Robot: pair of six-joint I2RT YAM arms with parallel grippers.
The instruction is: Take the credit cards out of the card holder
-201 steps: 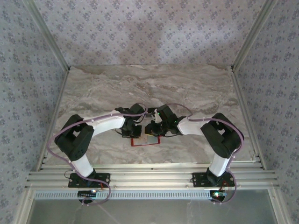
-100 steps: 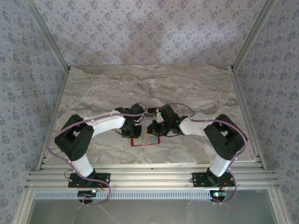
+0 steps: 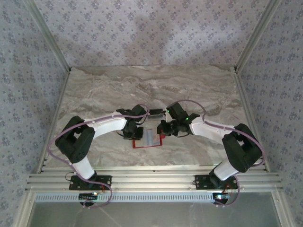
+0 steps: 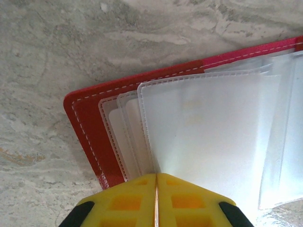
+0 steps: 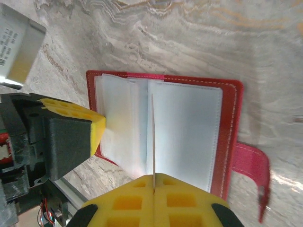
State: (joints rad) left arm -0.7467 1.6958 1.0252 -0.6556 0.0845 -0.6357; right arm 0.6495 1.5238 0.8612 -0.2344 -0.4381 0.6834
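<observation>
The right jaws are pinched shut on a thin sheet (image 5: 153, 127) standing on its edge. I cannot tell if it is a card or a pocket. The left jaws are clamped on the clear pockets (image 4: 208, 132). The card holder (image 5: 230, 118) lies open on the bench (image 3: 142, 85), midway along its near edge. If the sheet is a pocket, pulling could tear it or lift the holder.
</observation>
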